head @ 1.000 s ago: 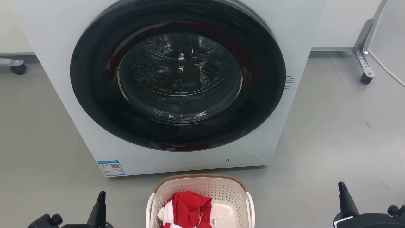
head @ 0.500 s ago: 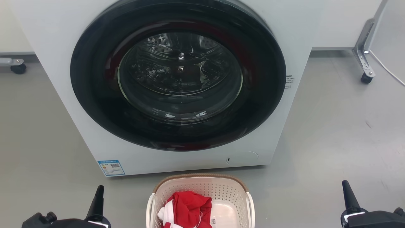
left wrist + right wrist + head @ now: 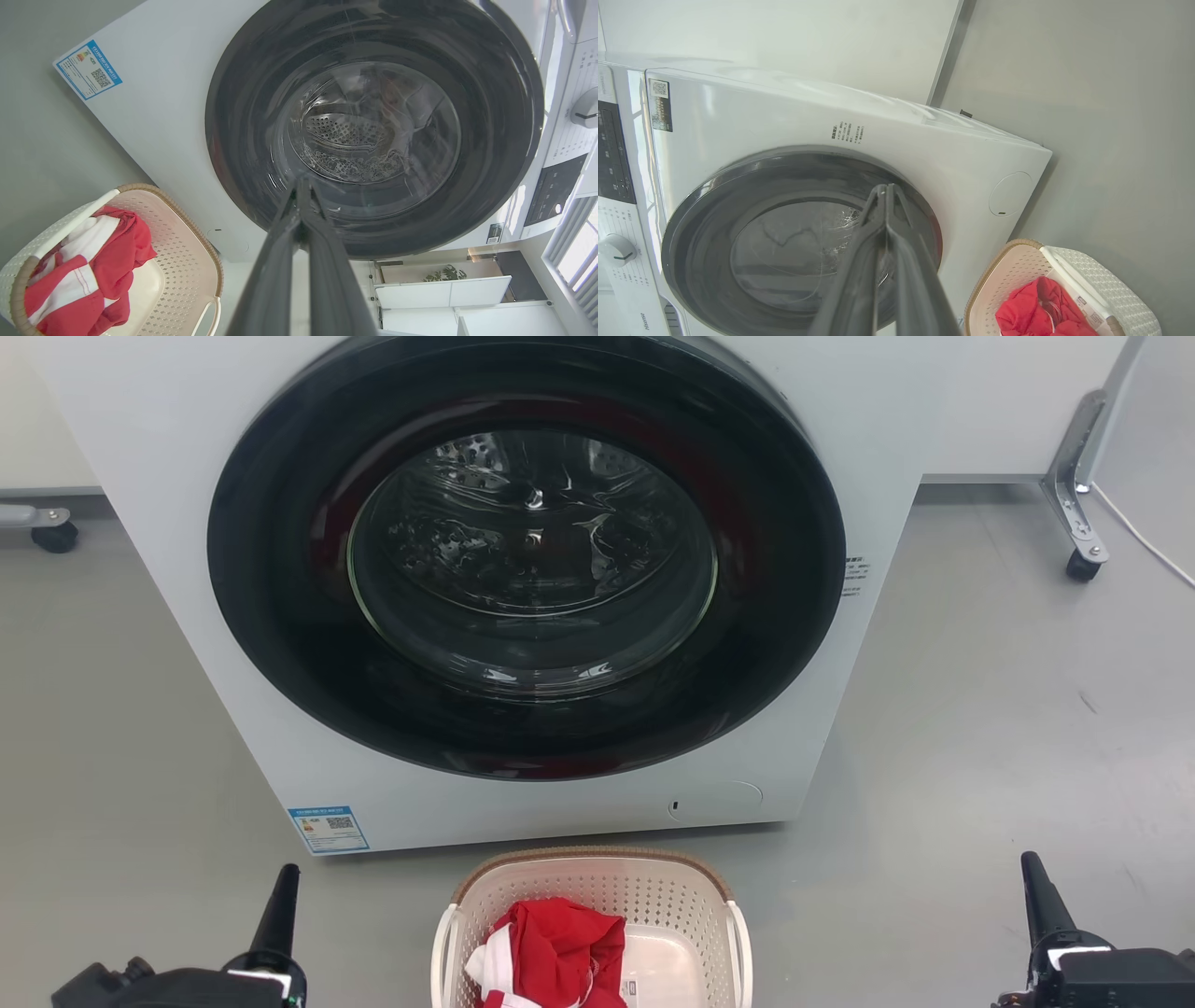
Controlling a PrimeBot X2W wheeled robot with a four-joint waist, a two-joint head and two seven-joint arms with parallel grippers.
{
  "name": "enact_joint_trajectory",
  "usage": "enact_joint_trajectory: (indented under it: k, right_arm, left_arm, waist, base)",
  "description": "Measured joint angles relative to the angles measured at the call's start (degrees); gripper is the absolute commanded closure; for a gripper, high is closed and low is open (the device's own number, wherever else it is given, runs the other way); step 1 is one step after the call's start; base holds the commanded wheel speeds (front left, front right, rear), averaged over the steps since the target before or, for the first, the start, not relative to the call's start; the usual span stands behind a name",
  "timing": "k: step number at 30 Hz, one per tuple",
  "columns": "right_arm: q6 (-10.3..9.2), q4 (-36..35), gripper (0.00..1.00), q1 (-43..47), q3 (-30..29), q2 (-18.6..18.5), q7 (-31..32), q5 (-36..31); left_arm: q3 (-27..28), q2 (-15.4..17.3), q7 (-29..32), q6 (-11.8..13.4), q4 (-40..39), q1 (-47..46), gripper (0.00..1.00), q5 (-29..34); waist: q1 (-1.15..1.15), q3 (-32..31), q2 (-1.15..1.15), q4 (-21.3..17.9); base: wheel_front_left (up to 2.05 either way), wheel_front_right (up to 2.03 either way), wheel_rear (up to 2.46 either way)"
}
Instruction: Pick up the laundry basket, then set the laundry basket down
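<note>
**Basket on the floor, both claws clenched and empty**

At the lower left of the head view, the left gripper point(image 3: 286, 879) hangs over the grey floor point(image 3: 980, 728), well apart from the basket. Its wrist view shows the two fingers pressed together at the tips, with nothing between them.

In the middle, the laundry basket point(image 3: 597, 885) stands upright on the floor just in front of the washer point(image 3: 140, 523). A red and white cloth point(image 3: 560, 943) is heaped in it, and nothing holds its white loop handles.

At the lower right, the right gripper point(image 3: 1030, 866) is clenched on nothing too, and stands clearly farther from the basket than the left one.

As I judge it, a basket on the floor between two empty claws fits two stages: arms lining up for the lift, or arms drawn clear after the set-down. The pictures do not settle which, so I name no next move.

Compared with a second ago, both fingertips stand higher in the head view and a little farther outward. The basket, cloth and washer lie where they did.
</note>
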Motion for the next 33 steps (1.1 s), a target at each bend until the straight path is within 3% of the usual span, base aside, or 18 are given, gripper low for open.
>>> enact_joint_trajectory:
  k: [17, 33]
  right_arm:
    - [2.42, 1.86, 1.00, -1.53, -3.87, 1.41, 3.44, 12.47]
    - [2.43, 1.88, 1.00, -2.12, -3.92, 1.47, 3.46, 12.54]
  left_arm:
    - [2.98, -1.00, 2.52, -2.50, 1.99, -2.48, 1.00, -12.03]
    - [3.02, -1.11, 2.52, -2.88, 2.02, -2.63, 1.00, -12.76]
  waist:
    - [0.00, 0.10, 0.00, 0.06]
    - [0.00, 0.10, 0.00, 0.06]
  base:
    - [0.00, 0.00, 0.00]
    - [0.00, 0.00, 0.00]
